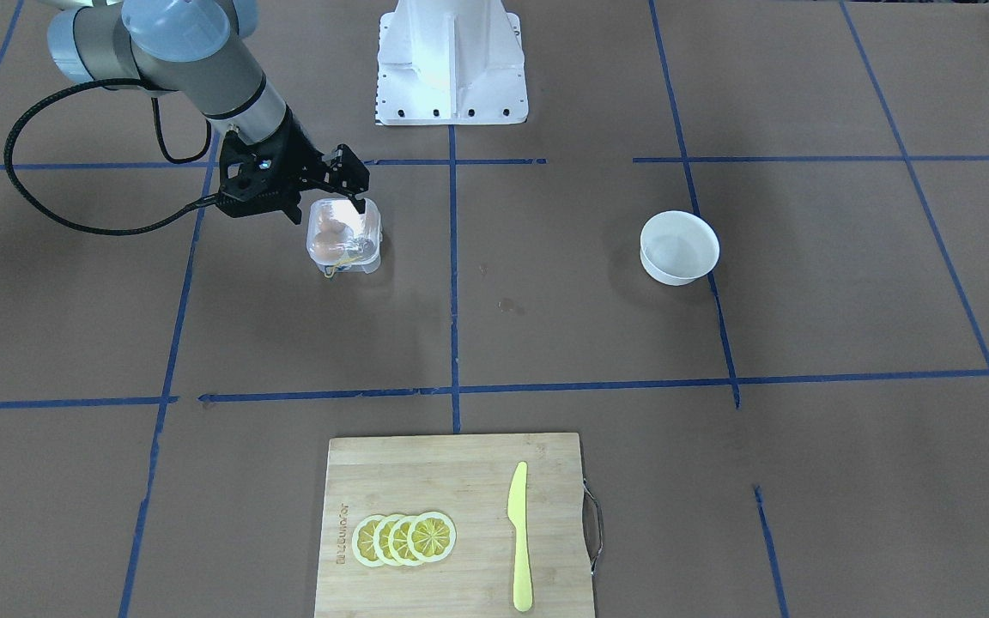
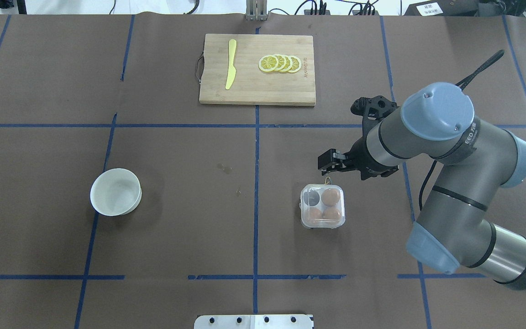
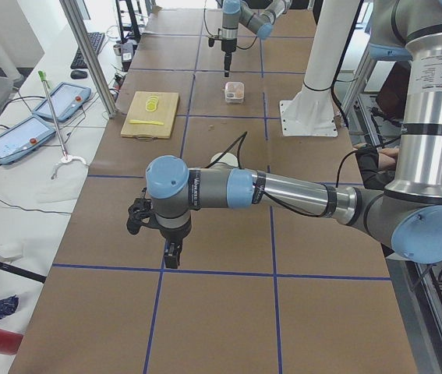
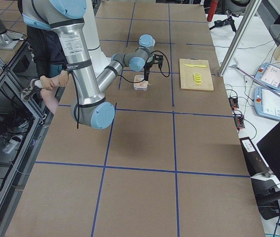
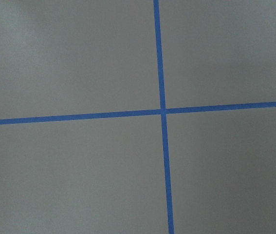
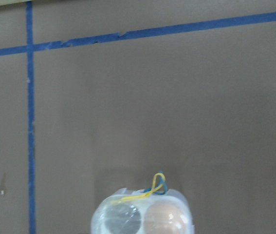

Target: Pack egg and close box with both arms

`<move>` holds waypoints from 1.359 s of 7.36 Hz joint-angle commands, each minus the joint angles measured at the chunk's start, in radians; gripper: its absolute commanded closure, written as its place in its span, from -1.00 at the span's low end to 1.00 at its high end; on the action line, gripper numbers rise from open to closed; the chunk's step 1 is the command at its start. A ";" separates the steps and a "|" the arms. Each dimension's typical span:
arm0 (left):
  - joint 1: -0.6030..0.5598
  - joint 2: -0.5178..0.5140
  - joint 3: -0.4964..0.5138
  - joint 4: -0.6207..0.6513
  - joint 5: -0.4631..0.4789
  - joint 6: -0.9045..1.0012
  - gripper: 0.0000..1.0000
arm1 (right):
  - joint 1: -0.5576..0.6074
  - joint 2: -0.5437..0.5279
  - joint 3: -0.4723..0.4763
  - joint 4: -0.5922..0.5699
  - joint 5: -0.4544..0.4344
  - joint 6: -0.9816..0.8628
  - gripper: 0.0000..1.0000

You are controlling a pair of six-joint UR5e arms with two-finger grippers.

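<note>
The clear box stands right of the table's middle and also shows in the front view. It holds three brown eggs; one cup is empty. Its lid seems down over them, with yellow string at its far edge. My right gripper points down above the table just beyond the box's far edge, apart from it. Its fingers look open and empty. My left gripper shows only in the exterior left view, high over bare table far from the box. I cannot tell whether it is open or shut.
A white bowl stands on the left half of the table. A wooden cutting board at the far edge carries lemon slices and a yellow knife. The white base pedestal is at the robot's side.
</note>
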 commanded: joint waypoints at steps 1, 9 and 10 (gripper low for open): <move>0.000 0.001 0.002 -0.001 0.000 0.003 -1.00 | 0.085 -0.045 -0.002 -0.084 0.005 -0.190 -1.00; 0.003 0.028 0.036 -0.086 0.006 0.006 -1.00 | 0.887 -0.384 -0.238 -0.281 0.216 -1.504 -1.00; 0.003 0.041 0.043 -0.131 0.008 0.006 -1.00 | 0.929 -0.450 -0.241 -0.238 0.212 -1.497 -1.00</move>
